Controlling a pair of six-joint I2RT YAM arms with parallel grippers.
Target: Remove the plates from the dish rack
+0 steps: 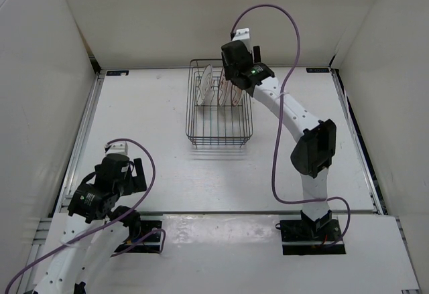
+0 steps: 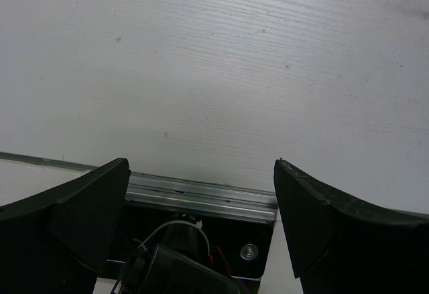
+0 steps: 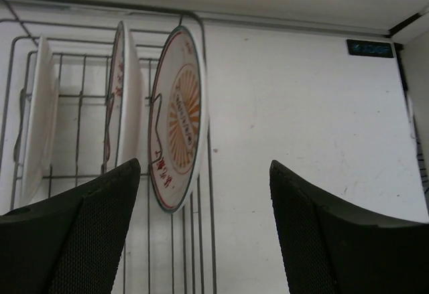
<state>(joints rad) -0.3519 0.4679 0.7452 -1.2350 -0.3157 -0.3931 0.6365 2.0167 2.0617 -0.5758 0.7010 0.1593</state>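
The dish rack (image 1: 219, 121), a dark wire basket, stands at the back middle of the table. Three plates stand on edge at its far end. In the right wrist view, a white plate (image 3: 37, 126) is leftmost, a second plate (image 3: 126, 100) is in the middle, and a plate with an orange sunburst centre (image 3: 175, 120) is rightmost. My right gripper (image 3: 205, 165) hangs open over the rack (image 3: 201, 240), the sunburst plate's lower edge close by its left finger (image 3: 87, 234), not pinched. My left gripper (image 2: 202, 163) is open and empty, low at the near left (image 1: 137, 175).
White walls enclose the table on three sides. A metal rail (image 2: 201, 197) and the left arm's black base mount (image 2: 248, 250) lie just below the left gripper. A purple cable (image 1: 281, 140) loops beside the right arm.
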